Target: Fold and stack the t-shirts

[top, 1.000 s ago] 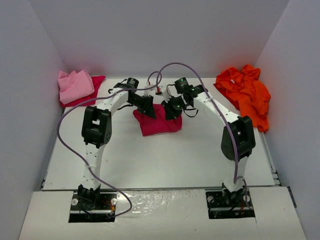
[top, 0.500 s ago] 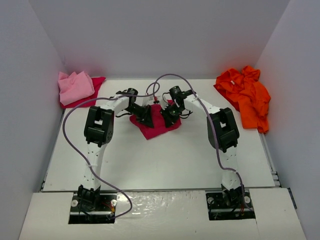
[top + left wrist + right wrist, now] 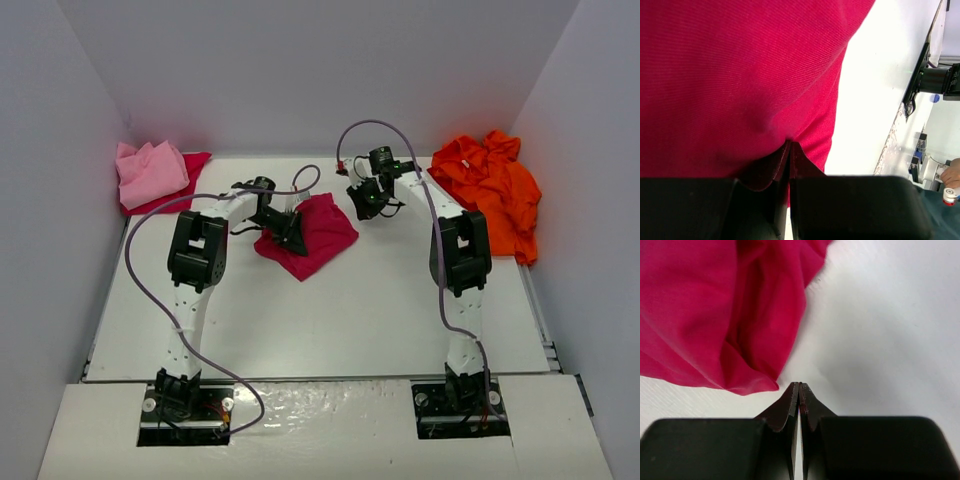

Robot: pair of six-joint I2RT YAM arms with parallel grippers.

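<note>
Presently L end effector [image 3: 790, 146] pinches crimson t-shirt [image 3: 735, 75]; R end effector [image 3: 799, 388] closed tight, empty, beside its edge.

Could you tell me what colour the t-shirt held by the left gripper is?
The t-shirt is crimson-magenta, clearest in the left wrist view.

We see a white table [image 3: 330, 320]. Around it stand a back wall [image 3: 320, 70], a left wall [image 3: 50, 220] and a right wall [image 3: 590, 200], all plain light grey. A white board [image 3: 330, 430] lies along its near edge. The light is soft and even.
</note>
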